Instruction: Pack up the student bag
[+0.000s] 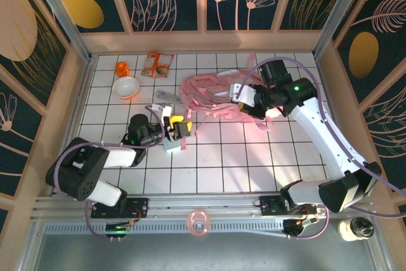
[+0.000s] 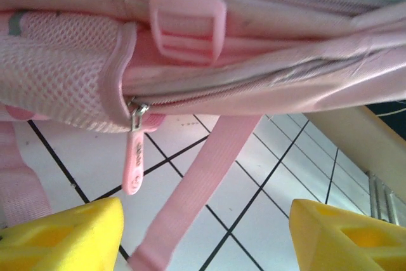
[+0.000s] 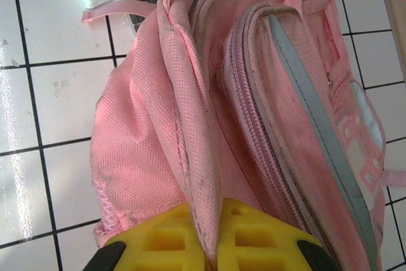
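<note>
The left arm (image 1: 120,157) lies low, reaching from its base toward 2 o'clock. The left gripper (image 1: 174,128) points toward 3 o'clock with its yellow fingers (image 2: 63,236) spread wide apart. The right arm (image 1: 317,125) stretches from its base toward 11 o'clock, the wrist turned toward 9 o'clock. The right gripper (image 1: 241,96) is closed, pinching a fold of the bag (image 3: 158,131).

The student bag (image 1: 206,96) lies crumpled on the tiled table (image 1: 228,160). The right gripper (image 1: 240,96) touches it; the left gripper (image 1: 177,128) sits just beside it.
</note>
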